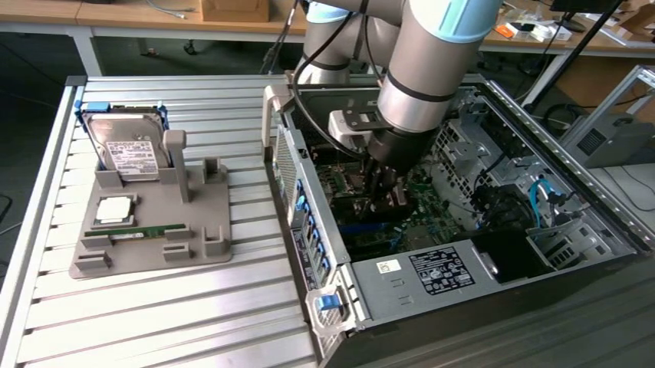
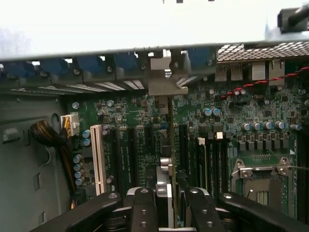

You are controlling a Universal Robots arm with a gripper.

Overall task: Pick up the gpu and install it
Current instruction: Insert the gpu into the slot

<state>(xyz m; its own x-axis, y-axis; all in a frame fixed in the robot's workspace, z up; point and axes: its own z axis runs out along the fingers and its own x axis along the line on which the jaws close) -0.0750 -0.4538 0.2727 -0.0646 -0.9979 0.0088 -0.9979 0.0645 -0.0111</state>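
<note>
fingers (image 2: 144,210) clamped on gpu (image 2: 167,145), card edge-on over motherboard (image 2: 231,121) slots inside case (image 1: 430,284). hard drive (image 1: 128,149) on table (image 1: 184,307), 9 o'clock from case in exterior view

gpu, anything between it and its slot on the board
Nothing visible. The pincer grips the gpu edge-down over the dark slots of the board, its metal bracket at the rear opening. The wire bundle sits off to one side, beyond the white slot, clear of the card. Whether it is seated, I cannot tell.

Arm (image 1: 435,69) reaching down, claw (image 1: 390,199) vertical, fingers (image 2: 144,210) clamped on gpu (image 2: 164,84)
</note>
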